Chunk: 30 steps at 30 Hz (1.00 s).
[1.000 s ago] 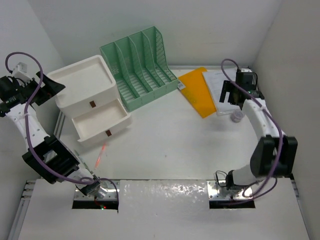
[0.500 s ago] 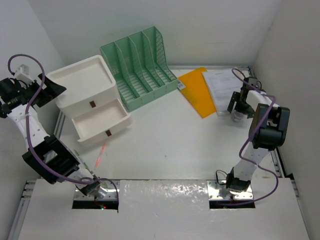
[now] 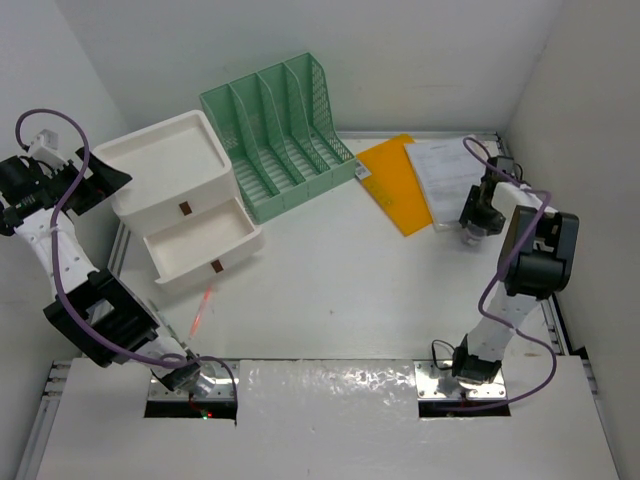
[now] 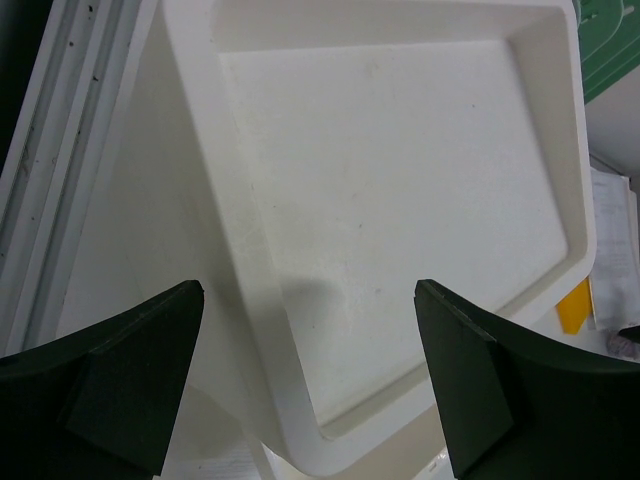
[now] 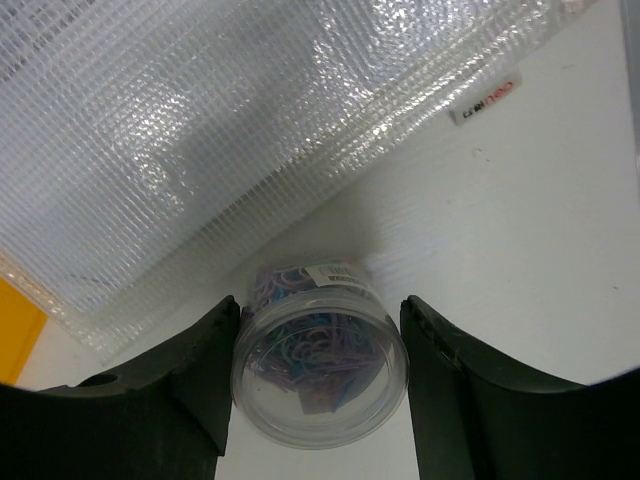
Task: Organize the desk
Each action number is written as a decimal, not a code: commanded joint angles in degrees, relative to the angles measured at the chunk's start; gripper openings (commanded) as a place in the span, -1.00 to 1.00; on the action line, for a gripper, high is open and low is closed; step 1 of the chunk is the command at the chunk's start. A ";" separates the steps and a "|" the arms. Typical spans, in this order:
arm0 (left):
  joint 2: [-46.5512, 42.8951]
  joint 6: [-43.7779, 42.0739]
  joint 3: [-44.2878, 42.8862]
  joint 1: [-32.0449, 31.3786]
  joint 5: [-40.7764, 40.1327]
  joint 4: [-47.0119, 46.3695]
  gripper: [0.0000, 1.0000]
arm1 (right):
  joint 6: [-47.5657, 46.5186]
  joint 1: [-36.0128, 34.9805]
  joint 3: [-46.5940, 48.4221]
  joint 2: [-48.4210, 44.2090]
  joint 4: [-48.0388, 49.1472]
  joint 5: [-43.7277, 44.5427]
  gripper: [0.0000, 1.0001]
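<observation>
**Top view**
- The worktop (image 3: 330,290) is a large white surface with metal rails at its edges. It fills the middle of the view and carries every item listed below.
- A white drawer box (image 3: 165,165) stands at the left rear, with its lower drawer (image 3: 200,245) pulled out.
- A green file rack (image 3: 280,130) with 4 slots stands just beside the box, to its right.
- An orange folder (image 3: 395,185) lies flat right of the rack. A clear mesh pouch (image 3: 445,175) lies at the folder's right edge.
- A thin streak of red light (image 3: 202,310) lies in front of the open drawer.
- The left fingers (image 3: 108,176) are raised at the left edge of the drawer box.
- The right fingers (image 3: 478,222) are down at a small jar (image 3: 474,237), just beside the near corner of the pouch.

**Left wrist view**
- The left fingers (image 4: 120,380) stand wide apart and hold nothing.
- The shallow top tray of the drawer box (image 4: 400,150) lies below them.
- A corner of the file rack (image 4: 610,50) shows at the upper right.

**Right wrist view**
- The right fingers (image 5: 150,400) are closed against the jar (image 5: 320,370), 1 finger on each side, with no gap visible.
- The jar is clear, stands upright on the worktop (image 5: 520,220) and is filled with coloured paper clips.
- The pouch (image 5: 200,130) lies just behind the jar. An edge of the folder (image 5: 15,340) shows at the left.
</observation>
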State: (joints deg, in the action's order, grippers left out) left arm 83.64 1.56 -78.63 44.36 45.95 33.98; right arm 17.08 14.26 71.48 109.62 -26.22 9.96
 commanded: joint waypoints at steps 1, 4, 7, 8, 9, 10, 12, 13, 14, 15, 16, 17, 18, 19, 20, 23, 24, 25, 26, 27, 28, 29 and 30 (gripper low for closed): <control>-0.14 0.02 -1.79 0.20 0.63 -2.42 0.69 | -0.82 -0.02 -0.20 -6.16 -1.11 3.66 -0.70; 0.04 -0.24 -1.79 0.20 0.63 -2.42 0.69 | -2.58 -2.56 -1.34 -10.90 -1.55 7.07 -0.75; 0.91 -0.42 -1.79 0.11 -0.34 -2.25 0.69 | -4.33 -10.71 0.05 -18.98 -2.60 11.82 -0.85; 1.09 -0.42 -1.79 0.11 -0.43 -2.25 0.69 | -4.34 -13.09 1.02 -20.14 -3.13 12.80 -0.88; 1.26 -0.42 -1.70 0.20 -0.43 -2.34 0.69 | -4.77 -15.64 3.46 -21.19 -3.57 13.42 -0.90; 1.35 -0.42 -1.70 0.20 -0.43 -2.25 0.69 | -4.78 -18.28 4.79 -21.90 -3.93 13.42 -0.90; 1.62 -0.42 -1.53 0.20 -0.69 -2.34 0.69 | -4.34 -25.49 8.74 -22.96 -4.02 10.19 -0.94; 1.62 -0.42 -1.44 0.20 -1.13 -2.34 0.69 | -4.51 -30.82 9.80 -22.96 -3.41 8.43 -0.95; 1.53 -0.42 -1.44 0.11 -1.22 -2.42 0.69 | -5.38 -33.83 11.03 -22.70 -1.75 5.72 -1.00; 1.53 -0.33 -1.26 0.20 -1.39 -2.42 0.69 | -6.09 -36.56 13.74 -21.39 -0.95 4.64 -1.00; 1.53 -0.16 -1.18 0.20 -1.48 -2.60 0.69 | -6.70 -42.42 15.25 -20.34 -0.16 4.03 -1.00; 1.44 -0.07 -1.00 0.20 -1.48 -2.60 0.69 | -8.28 -45.52 18.83 -18.93 1.24 3.67 -1.00; 1.44 -0.07 -1.00 0.20 -1.74 -2.69 0.69 | -9.25 -48.07 20.87 -15.79 1.95 2.71 -1.00; 1.44 0.02 -1.00 0.20 -2.09 -2.69 0.69 | -10.39 -52.97 22.80 -13.84 3.18 1.92 -1.00; 1.44 0.02 -1.00 0.11 -2.18 -2.69 0.69 | -11.01 -55.46 27.87 -11.65 3.54 0.17 -1.00; 1.27 -0.68 -0.91 0.20 -3.06 -2.16 0.69 | -13.47 -63.20 41.56 -0.76 2.32 -4.14 -1.00; 1.09 -0.68 -0.82 0.20 -3.24 -2.07 0.69 | -14.17 -66.44 45.55 5.19 1.70 -4.68 -1.00; 1.09 -0.68 -0.74 0.11 -3.50 -2.25 0.69 | -15.22 -67.69 49.15 8.03 0.65 -5.03 -1.00; 1.00 -0.77 -0.56 0.20 -3.59 -2.25 0.69 | -15.58 -68.92 55.89 10.76 0.38 -6.08 -1.00; 0.92 -0.77 -0.47 0.20 -3.76 -2.34 0.69 | -15.76 -70.93 58.39 14.79 1.07 -6.52 -1.00; 1.00 -0.77 -0.38 0.20 -3.77 -2.34 0.69 | -15.94 -71.65 60.33 16.05 1.78 -6.62 -1.00; 1.00 -0.86 -0.38 0.11 -3.94 -2.25 0.69 | -15.85 -72.35 60.09 16.76 3.00 -6.53 -1.00; 1.09 -0.86 -0.38 0.11 -3.86 -2.25 0.69 | -15.76 -73.40 59.05 16.94 5.97 -6.79 -1.00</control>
State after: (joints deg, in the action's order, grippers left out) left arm 85.62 1.50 -78.63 44.36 42.41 33.61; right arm 3.18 -57.54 127.85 126.63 -23.66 5.34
